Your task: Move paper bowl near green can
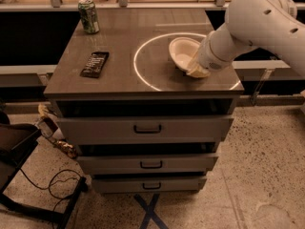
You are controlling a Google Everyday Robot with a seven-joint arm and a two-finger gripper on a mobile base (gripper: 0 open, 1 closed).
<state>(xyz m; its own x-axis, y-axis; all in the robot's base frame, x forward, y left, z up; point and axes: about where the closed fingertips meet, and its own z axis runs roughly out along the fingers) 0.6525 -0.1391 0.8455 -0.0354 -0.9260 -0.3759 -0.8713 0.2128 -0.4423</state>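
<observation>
The white paper bowl [181, 50] is on the right part of the cabinet top [119, 42], inside a white ring marking. It sits tilted, with its left rim raised. My gripper [196, 69] comes in from the right on the white arm and is shut on the bowl's near right rim. The green can [89, 16] stands upright at the far left corner of the top, well away from the bowl and the gripper.
A flat dark remote control [95, 64] lies on the left side of the top. The cabinet has three drawers [147, 128] below. Dark gear and cables [52, 185] lie on the floor at the left. A shelf rail runs behind the cabinet.
</observation>
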